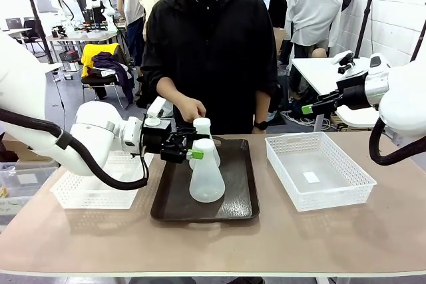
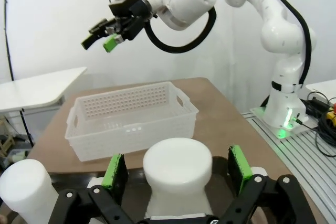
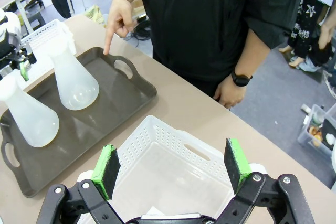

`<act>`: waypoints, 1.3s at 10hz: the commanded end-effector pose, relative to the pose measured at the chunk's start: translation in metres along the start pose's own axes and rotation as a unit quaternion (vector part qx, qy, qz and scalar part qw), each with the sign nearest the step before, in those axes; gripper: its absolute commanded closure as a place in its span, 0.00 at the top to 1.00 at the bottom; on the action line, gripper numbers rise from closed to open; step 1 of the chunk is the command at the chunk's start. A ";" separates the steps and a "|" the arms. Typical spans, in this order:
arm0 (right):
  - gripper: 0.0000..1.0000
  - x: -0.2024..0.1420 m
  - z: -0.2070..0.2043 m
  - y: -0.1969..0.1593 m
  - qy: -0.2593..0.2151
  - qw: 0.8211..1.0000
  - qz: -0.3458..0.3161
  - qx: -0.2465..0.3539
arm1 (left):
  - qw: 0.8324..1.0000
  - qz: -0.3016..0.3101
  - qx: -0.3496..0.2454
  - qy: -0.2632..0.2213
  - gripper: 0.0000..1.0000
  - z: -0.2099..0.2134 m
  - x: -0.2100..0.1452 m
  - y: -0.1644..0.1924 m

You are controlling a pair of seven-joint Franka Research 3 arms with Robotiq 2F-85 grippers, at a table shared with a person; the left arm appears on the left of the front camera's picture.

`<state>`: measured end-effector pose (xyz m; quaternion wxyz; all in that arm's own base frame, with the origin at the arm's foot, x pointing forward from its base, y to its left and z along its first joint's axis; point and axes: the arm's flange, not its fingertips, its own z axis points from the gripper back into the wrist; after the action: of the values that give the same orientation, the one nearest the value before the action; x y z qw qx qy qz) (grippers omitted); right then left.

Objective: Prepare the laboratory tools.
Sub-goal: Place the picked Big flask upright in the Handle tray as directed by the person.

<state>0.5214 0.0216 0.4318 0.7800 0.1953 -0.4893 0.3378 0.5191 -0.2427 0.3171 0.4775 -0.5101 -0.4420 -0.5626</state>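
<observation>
Two frosted, translucent plastic flasks point(image 1: 206, 176) stand on a glossy dark brown tray point(image 1: 174, 207), beside perforated white plastic baskets point(image 1: 318, 168) on a smooth matt tan table point(image 1: 279, 237)

2 flasks point(image 1: 206, 174) on tray point(image 1: 174, 205), btwn 2 baskets point(image 1: 318, 168)

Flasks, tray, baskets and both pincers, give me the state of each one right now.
Near flask: upright on tray, neck between the open left pincer's pads.
Far flask: upright on tray, free.
Tray: flat on table.
Right basket: upright, nearly empty.
Left basket: upright, behind the left arm.
Right pincer: open, raised, holding nothing.
</observation>
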 end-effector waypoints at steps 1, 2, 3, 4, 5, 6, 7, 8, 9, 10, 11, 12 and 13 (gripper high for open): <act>1.00 0.002 0.000 0.000 0.004 1.000 -0.002 0.000 | 0.999 0.015 -0.007 0.037 1.00 0.008 0.015 -0.008; 1.00 0.002 0.000 0.000 0.004 1.000 -0.002 0.000 | 0.999 0.016 -0.009 0.051 1.00 0.010 0.020 -0.008; 1.00 0.002 0.000 0.000 0.004 1.000 -0.002 0.000 | 0.998 0.019 -0.008 0.058 1.00 0.011 0.021 -0.010; 1.00 0.002 0.000 0.000 0.004 1.000 -0.002 0.000 | 0.997 0.019 0.000 0.072 1.00 0.012 0.017 -0.012; 1.00 0.002 0.000 0.000 0.004 1.000 -0.002 0.000 | 0.999 0.010 -0.009 0.040 1.00 0.008 0.017 -0.006; 1.00 0.002 0.000 0.000 0.004 1.000 -0.002 0.000 | 0.999 0.010 -0.009 0.040 1.00 0.008 0.017 -0.006; 1.00 0.002 0.000 0.000 0.004 1.000 -0.002 0.000 | 0.999 0.010 -0.009 0.040 1.00 0.008 0.017 -0.006; 1.00 0.002 0.000 0.000 0.004 1.000 -0.002 0.000 | 0.999 0.010 -0.009 0.040 1.00 0.008 0.017 -0.006; 1.00 0.002 0.000 0.000 0.004 1.000 -0.002 0.000 | 0.999 0.010 -0.009 0.040 1.00 0.008 0.017 -0.006; 1.00 0.002 0.000 0.000 0.004 1.000 -0.002 0.000 | 0.999 0.010 -0.009 0.040 1.00 0.008 0.017 -0.006; 1.00 0.002 0.000 0.000 0.004 1.000 -0.002 0.000 | 0.999 0.010 -0.009 0.040 1.00 0.008 0.017 -0.006; 1.00 0.002 0.000 0.000 0.004 1.000 -0.002 0.000 | 0.999 0.010 -0.009 0.040 1.00 0.008 0.017 -0.006; 1.00 0.002 0.000 0.000 0.004 1.000 -0.002 0.000 | 0.999 0.010 -0.009 0.040 1.00 0.008 0.017 -0.006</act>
<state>0.5214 0.0216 0.4318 0.7800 0.1953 -0.4893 0.3377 0.5119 -0.2355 0.3334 0.5009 -0.4909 -0.4072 -0.5851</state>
